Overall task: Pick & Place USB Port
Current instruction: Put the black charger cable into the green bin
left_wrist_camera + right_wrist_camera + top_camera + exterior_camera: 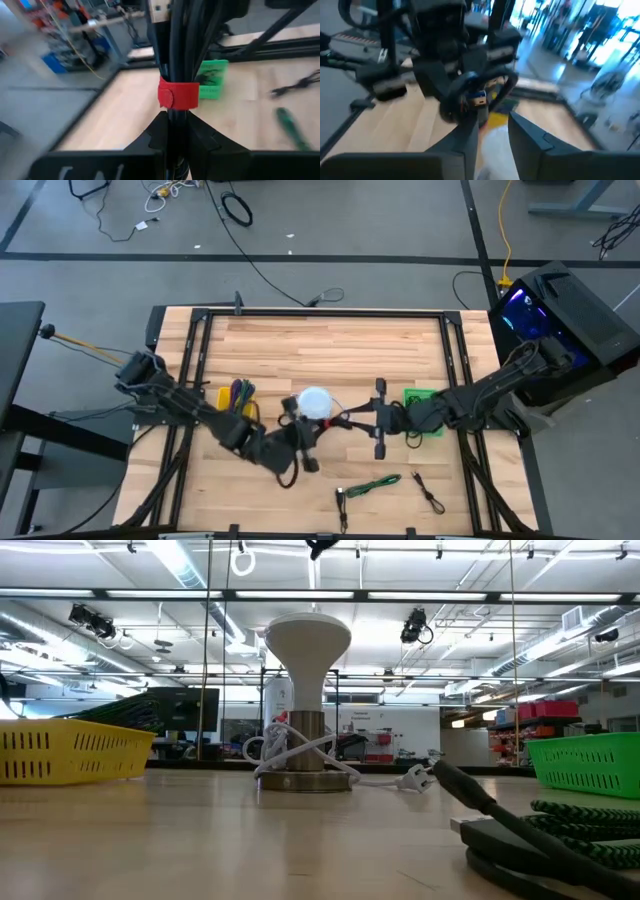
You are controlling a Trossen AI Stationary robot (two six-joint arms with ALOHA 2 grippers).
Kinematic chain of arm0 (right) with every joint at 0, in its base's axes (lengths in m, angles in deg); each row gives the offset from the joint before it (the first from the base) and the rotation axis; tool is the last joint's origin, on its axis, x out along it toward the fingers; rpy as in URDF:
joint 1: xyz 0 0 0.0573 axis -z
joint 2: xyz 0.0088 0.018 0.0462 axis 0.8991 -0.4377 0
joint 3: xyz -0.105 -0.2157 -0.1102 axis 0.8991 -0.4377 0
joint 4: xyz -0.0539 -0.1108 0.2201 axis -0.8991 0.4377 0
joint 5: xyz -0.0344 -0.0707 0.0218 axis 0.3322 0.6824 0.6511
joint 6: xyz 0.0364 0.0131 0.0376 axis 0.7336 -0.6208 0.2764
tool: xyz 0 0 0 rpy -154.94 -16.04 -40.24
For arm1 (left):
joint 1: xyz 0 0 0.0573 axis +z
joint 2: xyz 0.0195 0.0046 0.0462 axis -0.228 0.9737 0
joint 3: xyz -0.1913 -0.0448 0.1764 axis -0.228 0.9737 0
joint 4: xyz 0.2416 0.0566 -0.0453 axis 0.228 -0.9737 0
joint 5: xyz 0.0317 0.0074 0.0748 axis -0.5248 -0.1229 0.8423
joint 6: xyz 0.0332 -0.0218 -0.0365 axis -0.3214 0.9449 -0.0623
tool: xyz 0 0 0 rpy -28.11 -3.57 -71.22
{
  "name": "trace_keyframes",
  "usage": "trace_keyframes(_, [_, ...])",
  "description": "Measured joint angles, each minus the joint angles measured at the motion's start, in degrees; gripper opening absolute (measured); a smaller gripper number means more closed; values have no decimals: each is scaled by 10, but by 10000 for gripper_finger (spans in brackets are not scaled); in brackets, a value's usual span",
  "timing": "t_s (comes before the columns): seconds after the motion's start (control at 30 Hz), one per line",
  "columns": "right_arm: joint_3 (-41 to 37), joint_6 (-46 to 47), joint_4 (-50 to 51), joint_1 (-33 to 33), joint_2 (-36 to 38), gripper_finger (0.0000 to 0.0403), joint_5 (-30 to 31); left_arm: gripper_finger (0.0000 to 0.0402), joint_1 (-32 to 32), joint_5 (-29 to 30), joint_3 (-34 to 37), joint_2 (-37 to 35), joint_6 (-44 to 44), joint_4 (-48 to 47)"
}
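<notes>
A bundled black USB cable (180, 45) with a red strap (178, 95) and a plug end (159, 10) sits in my left gripper (176, 131), which is shut on it near the table's middle (300, 445). My right gripper (492, 131) is open and faces it from the table's right (378, 420). Its fingertips stand just below the cable's blue-tongued USB plug (479, 100), and I cannot tell whether they touch. The red strap (343, 420) shows between the two grippers. My left gripper pinches the cable bundle between its two fingers, just behind the red strap (177, 112). The fingers lie along the bundle, pointing toward the table's right. The bundle sticks out forward past the fingertips, lifted clear of the table, plug end (159, 10) farthest out.
A white lamp (313, 402) with a white cord (300, 755) stands just beyond the grippers. A yellow basket (235, 395) lies left of it, a green basket (425, 408) under the right arm. A green cable (370, 484) and a thin black cable (430, 492) lie nearer the near edge.
</notes>
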Motion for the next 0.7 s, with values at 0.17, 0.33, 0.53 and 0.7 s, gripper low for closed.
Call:
trace_keyframes(0.17, [0,-23,-35,6,1,123,54,40,52,-30,0,-28,-66,15])
trace_keyframes(0.33, [1,-52,-34,6,0,148,143,40,74,-41,1,-56,-113,9])
trace_keyframes(0.53, [0,-69,-35,11,-1,173,201,40,67,-24,-1,-116,-123,2])
trace_keyframes(0.7, [0,-68,-75,23,-1,190,131,40,60,-25,-1,-119,-126,-7])
